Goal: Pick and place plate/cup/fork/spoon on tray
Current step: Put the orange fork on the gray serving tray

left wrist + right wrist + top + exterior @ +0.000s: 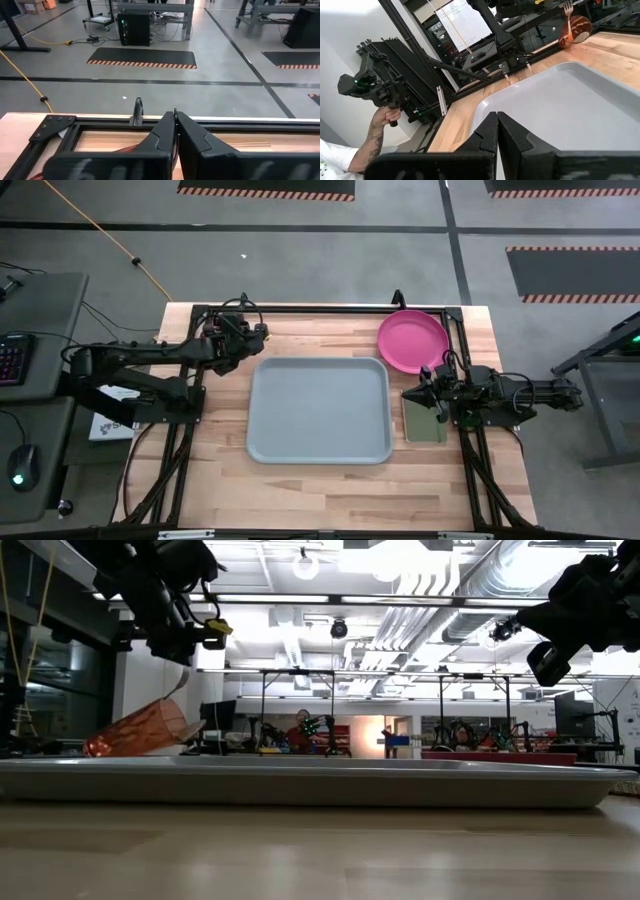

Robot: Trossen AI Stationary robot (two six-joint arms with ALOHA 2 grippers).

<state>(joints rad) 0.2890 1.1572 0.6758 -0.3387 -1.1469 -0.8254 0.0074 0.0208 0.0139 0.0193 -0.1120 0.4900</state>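
Cup (138,730) is below the left gripper (238,338), off the tray's far-left corner; in the low view it lies tipped on its side, mouth toward the tray side and up, base low and outward, just past the rim. Left gripper's fingers (172,132) are pressed together, above the cup and not on its rim; the left wrist view only shows a sliver of red below the fingers. Long axis of the cup runs roughly along the arm's reach, slanting down away from the tray.

Tray (318,410) is mid-table, nothing on it, directly to the right of the cup. So the coming move is a grasp of the cup, then a short carry rightward and toward the near side, then upright the cup before release.

Plate (412,341) sits off the tray's far-right corner, just beside the right gripper (425,392), which is clamped shut on nothing above the green pad (424,420). Right arm is clearly nearer the plate.
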